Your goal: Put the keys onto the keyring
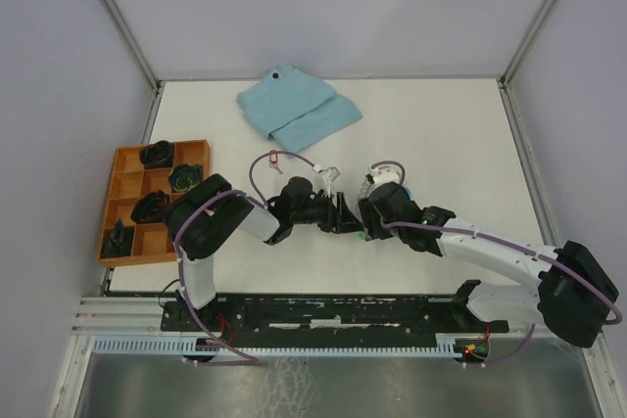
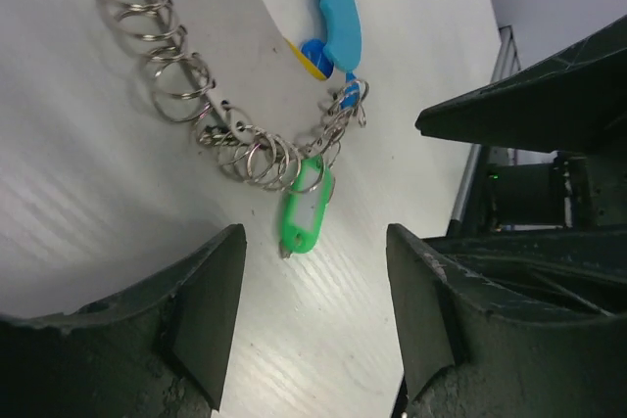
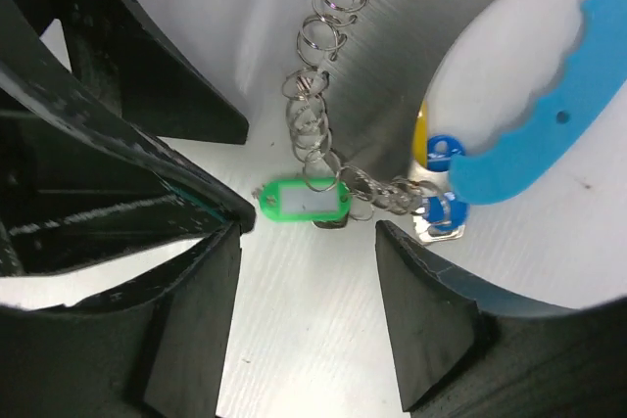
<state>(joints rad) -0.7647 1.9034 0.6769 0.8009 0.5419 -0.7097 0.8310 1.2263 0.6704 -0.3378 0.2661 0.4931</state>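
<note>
Orange divided tray (image 1: pixel 201 147) at left edge of tabletop (image 1: pixel 441 134); dark items in four compartments. Mid-tabletop: keyring (image 2: pixel 250 149) lies flat, chain links curving to light-blue strap (image 2: pixel 333 7). Green-tagged key (image 2: pixel 304 210) touches chain; cannot tell whether threaded. Its tag lies at mouth of both end effectors. Left end effector (image 2: pixel 313 242): fingers apart, gripping nothing. Right end effector (image 3: pixel 309 232): likewise apart, gripping nothing. Both arms reach low and inward, tips facing each other over key. Folded light-blue cloth (image 1: pixel 299 110) near far edge.
</note>
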